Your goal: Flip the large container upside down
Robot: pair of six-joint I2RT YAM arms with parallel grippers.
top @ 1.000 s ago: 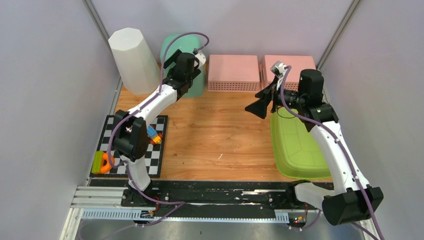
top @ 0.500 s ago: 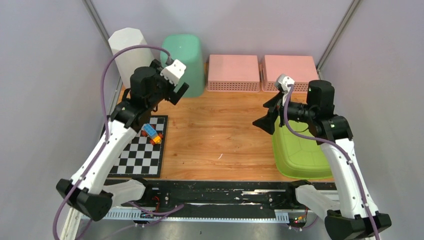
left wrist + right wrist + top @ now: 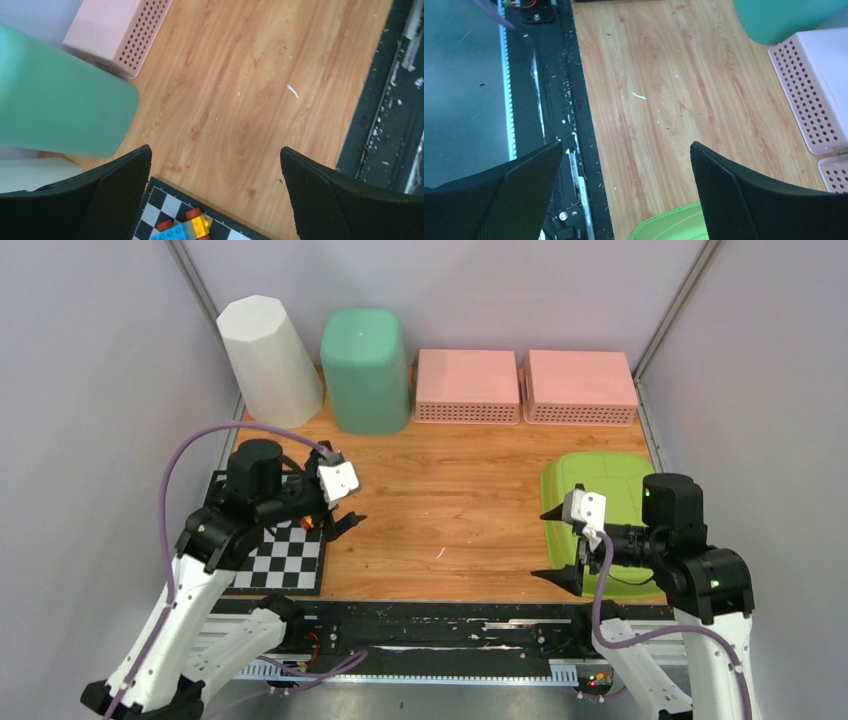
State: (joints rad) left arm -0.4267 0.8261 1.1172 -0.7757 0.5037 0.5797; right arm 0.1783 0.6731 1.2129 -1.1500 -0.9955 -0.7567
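lime-green large container [image 3: 600,490] rests base-up, apparently already inverted; hence right gripper [image 3: 545,544] just beside it and left gripper [image 3: 338,523] well apart hang with jaws wide, empty.

Wood-grain bench [image 3: 455,495] enclosed on three sides by plain pale grey walls [image 3: 480,280]; black mounting rail [image 3: 450,624] along near edge.

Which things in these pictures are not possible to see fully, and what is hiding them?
1. Lime green container: top view, the right arm covers its near part; right wrist view, the bottom edge cuts it.
2. Toy bricks: left wrist view, the bottom edge cuts them; top view, the left arm covers them almost fully.
3. Checkered mat: top view, the left arm hides its far part.
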